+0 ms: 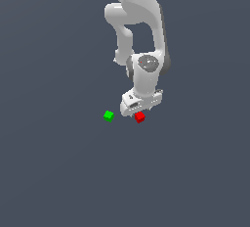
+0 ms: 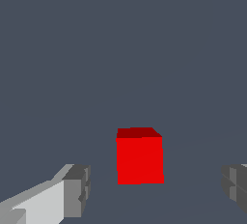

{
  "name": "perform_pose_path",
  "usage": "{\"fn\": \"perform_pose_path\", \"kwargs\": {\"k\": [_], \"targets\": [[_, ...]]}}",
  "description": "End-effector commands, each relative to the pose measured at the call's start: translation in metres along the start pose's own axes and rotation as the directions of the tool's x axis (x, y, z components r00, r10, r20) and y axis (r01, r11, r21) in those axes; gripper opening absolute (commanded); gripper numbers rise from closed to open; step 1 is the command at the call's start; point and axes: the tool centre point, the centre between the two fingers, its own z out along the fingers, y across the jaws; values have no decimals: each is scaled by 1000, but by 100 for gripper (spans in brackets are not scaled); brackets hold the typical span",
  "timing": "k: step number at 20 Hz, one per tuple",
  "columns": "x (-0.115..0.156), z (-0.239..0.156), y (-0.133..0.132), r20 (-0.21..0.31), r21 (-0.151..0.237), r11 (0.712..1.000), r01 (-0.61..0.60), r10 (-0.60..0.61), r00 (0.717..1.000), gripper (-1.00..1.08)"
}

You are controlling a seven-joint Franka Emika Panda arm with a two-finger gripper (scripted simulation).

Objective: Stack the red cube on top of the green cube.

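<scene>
Red cube: your red cube [image 1: 140, 117] sits flat on the desk, right under the hand; in the wrist view it [image 2: 139, 156] stands upright between the two fingers, touching neither.
Green cube: you will find the green cube [image 1: 108, 116] on the same surface, near the red one, toward the exterior view's left, with bare surface between them. It does not show in the wrist view.
Stack: nothing rests on the green cube; both cubes lie apart on the desk.
Hand: your hand [image 1: 142, 107] hangs low just above the red cube, pointing down. Its fingers [image 2: 77, 190] are spread wide, with a clear gap on each side of the cube, and it has hold of nothing.
Arm: the white arm [image 1: 139, 20] comes down from the top of the exterior view and ends at the hand.
Containers: you have none in either view.
Desk: the desk [image 1: 58, 172] is a plain, dark blue-grey surface that fills both views.
Room: you cannot tell anything of the room; no wall or edge shows.
</scene>
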Motion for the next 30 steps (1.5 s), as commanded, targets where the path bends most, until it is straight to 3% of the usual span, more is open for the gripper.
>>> {"fn": "perform_pose_path", "kwargs": {"k": [1, 11, 26, 27, 30], "targets": [[-4, 8, -6, 5, 1, 1000, 30, -30, 1000, 100], [-6, 13, -6, 7, 1, 999, 35, -35, 999, 100], [-6, 60, -6, 7, 0, 999, 35, -35, 999, 100], [-6, 60, -6, 7, 0, 999, 35, -35, 999, -100], [-6, 60, -6, 7, 0, 999, 35, -35, 999, -100]]}}
